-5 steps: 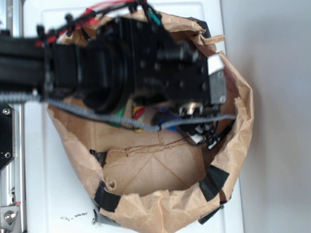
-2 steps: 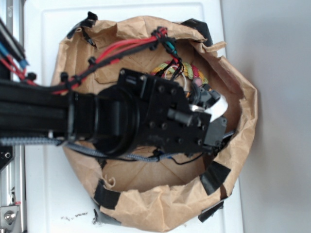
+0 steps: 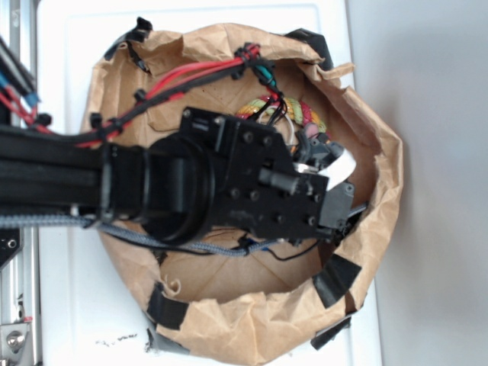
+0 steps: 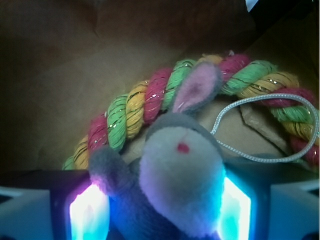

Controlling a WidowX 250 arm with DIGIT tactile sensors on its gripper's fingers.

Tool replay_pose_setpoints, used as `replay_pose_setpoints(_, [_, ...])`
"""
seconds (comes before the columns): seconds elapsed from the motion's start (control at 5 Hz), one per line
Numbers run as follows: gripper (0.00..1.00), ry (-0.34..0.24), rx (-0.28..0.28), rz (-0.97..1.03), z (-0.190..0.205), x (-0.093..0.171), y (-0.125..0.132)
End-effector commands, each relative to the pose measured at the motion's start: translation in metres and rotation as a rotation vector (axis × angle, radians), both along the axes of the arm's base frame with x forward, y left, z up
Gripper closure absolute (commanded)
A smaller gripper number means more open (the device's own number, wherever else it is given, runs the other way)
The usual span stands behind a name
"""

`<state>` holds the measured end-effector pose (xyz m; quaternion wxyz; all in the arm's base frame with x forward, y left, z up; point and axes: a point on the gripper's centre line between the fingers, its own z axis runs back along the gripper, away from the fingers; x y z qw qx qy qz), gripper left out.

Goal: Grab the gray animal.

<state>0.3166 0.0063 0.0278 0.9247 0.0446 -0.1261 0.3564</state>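
Item: gray animal [image 4: 175, 175], a small plush with a pale cream muzzle, one pink nostril mark showing, a pink-lined ear standing up behind the head and a stubby gray arm reaching to the left. Location: between the two lit fingers [image 4: 87, 212] of the gripper [image 4: 160, 210], low in the wrist view, its body filling the gap and touching both glowing pads; the gripper is closed upon it. In the exterior view only the plush's pink-lined ear can be made out, against the rope, the rest being hidden under the black arm. Item: twisted rope arch [image 4: 145, 100] in red, yellow and green strands, curving behind and above the plush, its ear overlapping the rope; a short stretch of the same rope [image 3: 293, 110] shows beside the arm in the exterior view. Item: thin gray cord loop [image 4: 265, 127], lying on the brown bottom to the right of the plush head, running in front of the rope. Container: brown paper bag [image 3: 252, 324], rim rolled down and crumpled, patched with black tape at several places, standing on a white surface [image 3: 76, 305]. The gripper [image 3: 339, 187] sits inside the bag near its right wall, with red and black cables running along the arm.
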Motion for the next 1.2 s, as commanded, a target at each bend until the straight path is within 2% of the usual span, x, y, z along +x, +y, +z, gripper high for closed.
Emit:
replay_pose_setpoints(0.0, [1.00, 0.023, -0.076, 0.006, 0.034, -0.010, 0.016])
replay_pose_setpoints(0.2, [1.00, 0.040, -0.153, -0.016, 0.070, -0.023, 0.025])
replay_pose_setpoints(0.4, [1.00, 0.039, -0.194, -0.042, 0.089, -0.033, 0.031])
replay_pose_setpoints(0.6, [1.00, 0.030, -0.215, -0.076, 0.096, -0.039, 0.035])
replay_pose_setpoints(0.8, [1.00, 0.010, -0.210, -0.074, 0.094, -0.039, 0.035])
replay_pose_setpoints(1.0, [0.00, 0.026, -0.199, -0.079, 0.075, -0.025, 0.035])
